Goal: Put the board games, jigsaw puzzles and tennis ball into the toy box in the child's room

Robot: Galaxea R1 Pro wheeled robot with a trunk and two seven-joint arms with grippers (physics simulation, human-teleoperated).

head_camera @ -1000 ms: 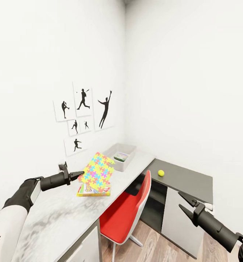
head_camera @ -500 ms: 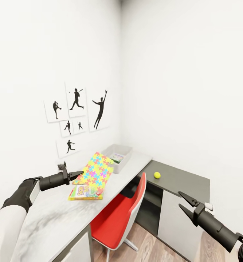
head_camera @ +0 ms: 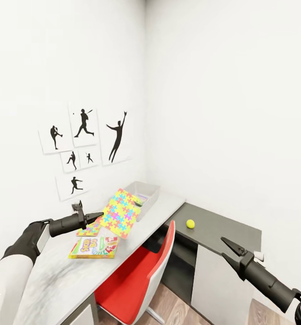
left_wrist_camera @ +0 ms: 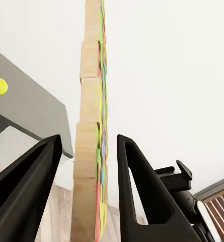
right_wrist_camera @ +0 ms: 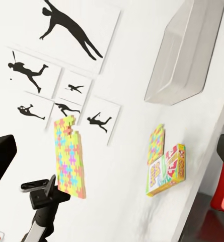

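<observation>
board game (head_camera: pixel 94 247) before second puzzle (head_camera: pixel 90 229) | toy box (head_camera: pixel 141 197) behind | ball (head_camera: pixel 190 223) right

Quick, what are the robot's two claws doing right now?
Left gripper: shut on the colourful jigsaw puzzle, held up above the table.
Right gripper: open, holding nothing.

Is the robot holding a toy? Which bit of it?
Yes: the left gripper pinches the colourful jigsaw puzzle by its left edge, lifted off the table. The right gripper is open, holding nothing.
</observation>
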